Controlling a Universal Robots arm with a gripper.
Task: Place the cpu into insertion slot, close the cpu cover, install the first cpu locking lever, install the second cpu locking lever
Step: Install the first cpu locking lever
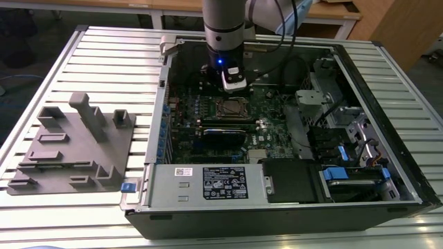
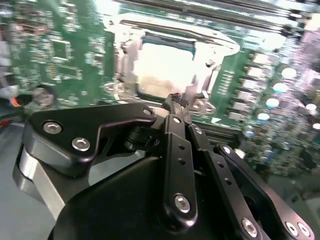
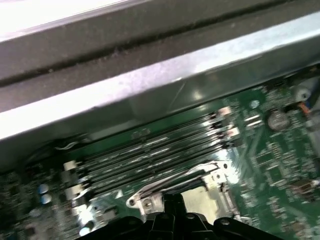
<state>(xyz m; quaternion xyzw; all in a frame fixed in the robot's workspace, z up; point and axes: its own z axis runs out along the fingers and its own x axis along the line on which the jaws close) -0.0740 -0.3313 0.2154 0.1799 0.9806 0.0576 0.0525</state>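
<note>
Gripper (image 2: pixel 172 102) shut, tilted just above cpu cover (image 2: pixel 165 37)

A ribbed metal tabletop (image 1: pixel 104 57) is carrying everything. An open computer case (image 1: pixel 277 207) is lying on it. A grey moulded fixture (image 1: pixel 72 150) is sitting beside the case, on the exterior view's left.

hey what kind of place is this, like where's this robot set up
Probably a robotics lab or assembly test bench. An open desktop computer case lies on a slatted metal table, the robot arm reaches down over its green motherboard, and a grey parts fixture sits beside the case.
</note>
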